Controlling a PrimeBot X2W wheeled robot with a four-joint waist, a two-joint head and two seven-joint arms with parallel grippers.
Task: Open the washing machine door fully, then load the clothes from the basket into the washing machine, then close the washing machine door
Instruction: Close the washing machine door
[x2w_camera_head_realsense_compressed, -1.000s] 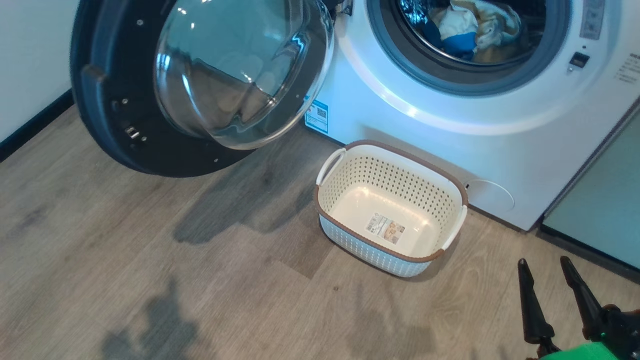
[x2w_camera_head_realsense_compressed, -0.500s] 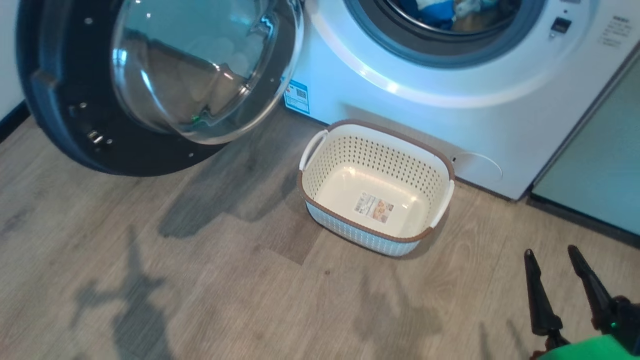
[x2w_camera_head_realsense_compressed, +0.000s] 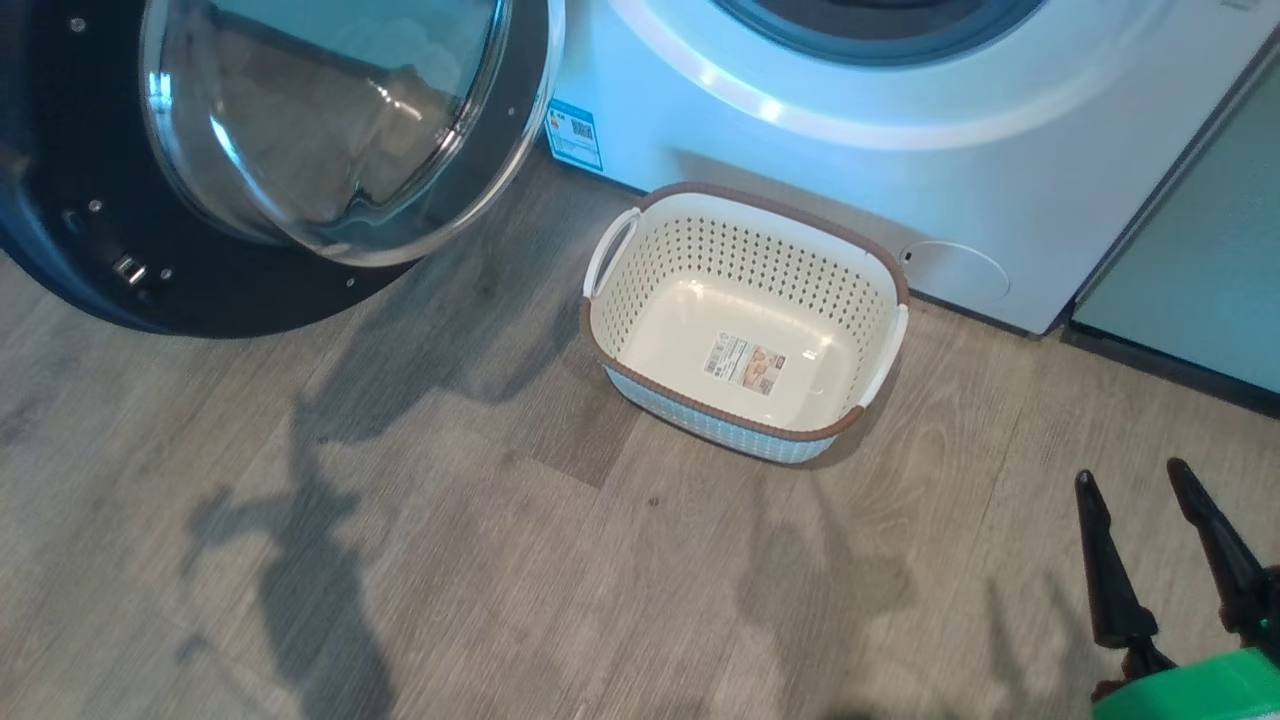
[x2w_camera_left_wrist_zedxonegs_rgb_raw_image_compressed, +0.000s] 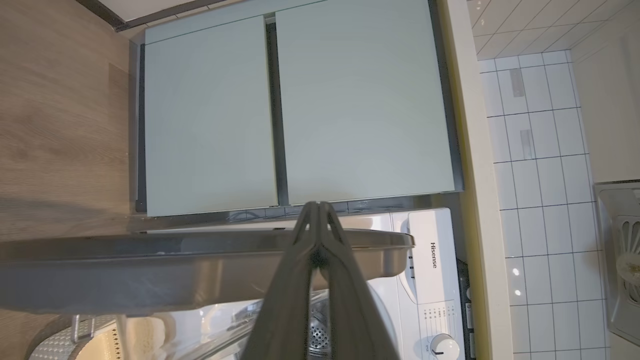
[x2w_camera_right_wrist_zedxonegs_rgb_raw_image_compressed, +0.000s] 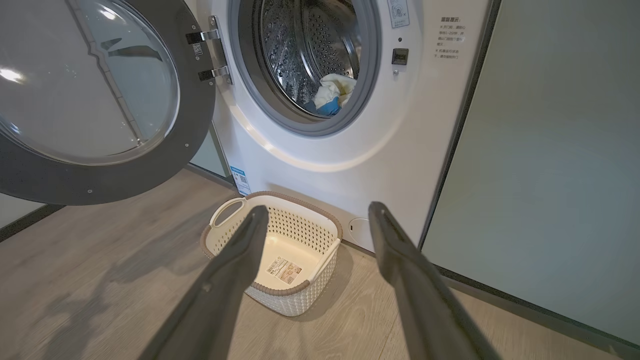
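Clothes (x2w_camera_right_wrist_zedxonegs_rgb_raw_image_compressed: 332, 92) inside washing machine (x2w_camera_right_wrist_zedxonegs_rgb_raw_image_compressed: 360, 165)

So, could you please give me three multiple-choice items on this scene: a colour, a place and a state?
1. What colour is the rim of the basket? A brown; B blue; C black.
2. Where are the clothes? A in the basket; B in the washing machine; C on a chair.
3. How is the right gripper? A open; B shut on a garment; C shut, empty.
Answers: 1 A, a brown band edges the cream walls; 2 B, they lie in the drum; 3 A, its jaws stand apart.
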